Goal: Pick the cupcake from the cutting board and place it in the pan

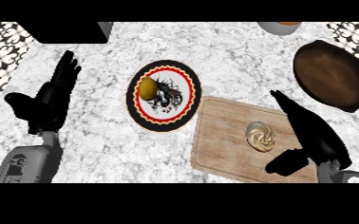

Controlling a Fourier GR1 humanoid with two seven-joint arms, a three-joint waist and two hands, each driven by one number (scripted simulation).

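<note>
Right hand (312, 130) is held just beside cupcake (261, 136) on cutting board (217, 144), fingers straight, thumb spread, likely pre-grasp; pan (329, 71) lies beyond. Left hand (52, 95) rested open.

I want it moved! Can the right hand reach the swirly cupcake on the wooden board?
Probably yes: the black right hand is open beside the round cream-swirled cupcake on the wooden cutting board, nothing between them.

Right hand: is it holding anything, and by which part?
Nothing held: the open right hand is beside the cream-swirled cupcake on the wooden cutting board, apart from it.
</note>
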